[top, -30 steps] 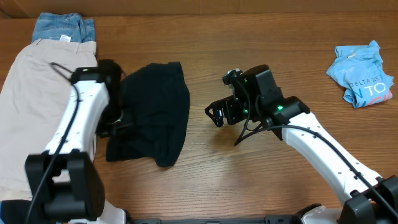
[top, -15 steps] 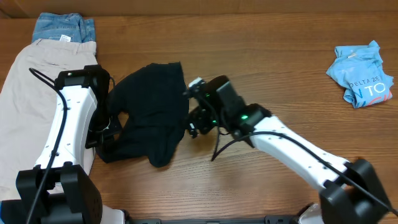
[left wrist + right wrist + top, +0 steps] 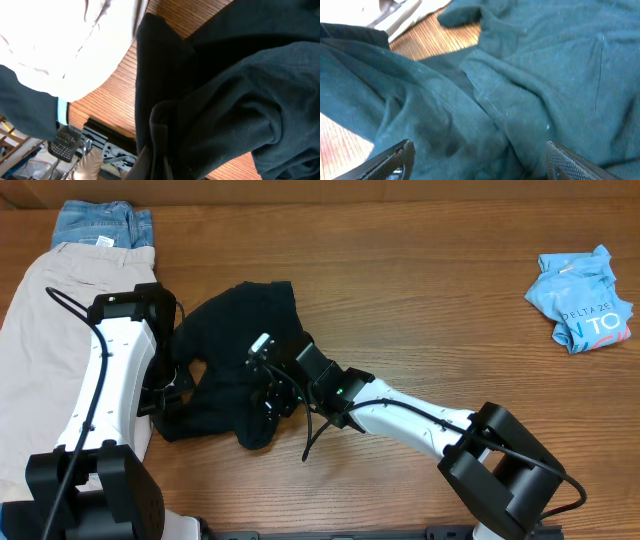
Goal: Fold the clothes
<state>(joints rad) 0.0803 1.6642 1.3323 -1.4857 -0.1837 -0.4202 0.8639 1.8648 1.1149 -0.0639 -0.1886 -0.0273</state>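
Black T-shirt (image 3: 245, 345) crumpled, left fingers (image 3: 148, 167) pinching it, right fingers (image 3: 395, 156) spread wide above

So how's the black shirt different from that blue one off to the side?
The black shirt is plain dark; the blue shirt carries white lettering. The black shirt lies mid-table, spread wider; the blue shirt sits bunched near the right edge. The left gripper pinches the black shirt; nothing touches the blue shirt. Both are crumpled, unfolded, on the wooden table.
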